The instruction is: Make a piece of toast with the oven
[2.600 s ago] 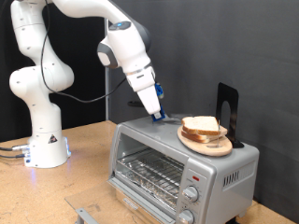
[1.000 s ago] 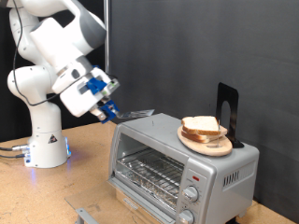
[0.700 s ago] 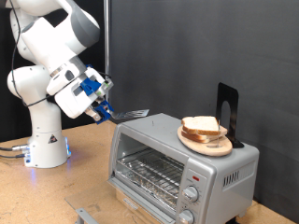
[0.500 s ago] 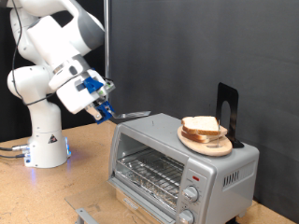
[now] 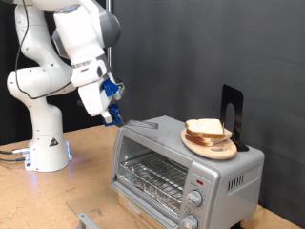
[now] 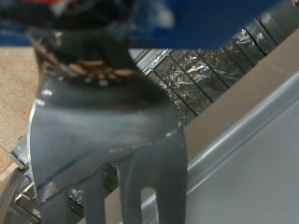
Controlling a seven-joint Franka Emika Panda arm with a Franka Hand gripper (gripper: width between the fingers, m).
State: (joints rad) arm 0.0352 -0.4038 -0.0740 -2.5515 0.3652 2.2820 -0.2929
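The silver oven (image 5: 181,170) stands on the wooden table with its glass door folded down open and the wire rack visible inside. On its roof sits a round wooden plate (image 5: 221,150) stacked with bread slices, the top piece of toast (image 5: 204,127) pale with a brown crust. My gripper (image 5: 114,116) hovers just off the oven's upper corner on the exterior view's left, shut on a flat metal spatula (image 5: 141,123) whose blade reaches over the roof edge. The wrist view shows the slotted blade (image 6: 103,140) close up over the oven's metal (image 6: 252,159).
A black upright stand (image 5: 231,113) rises behind the plate on the oven roof. The arm's white base (image 5: 46,151) sits on the table at the exterior view's left. The open oven door's metal handle shows at the picture's front edge.
The arm has turned, so the hand now points more steeply down. The spatula's blade has shifted left, back to the oven's roof edge. Plate and bread have not moved.
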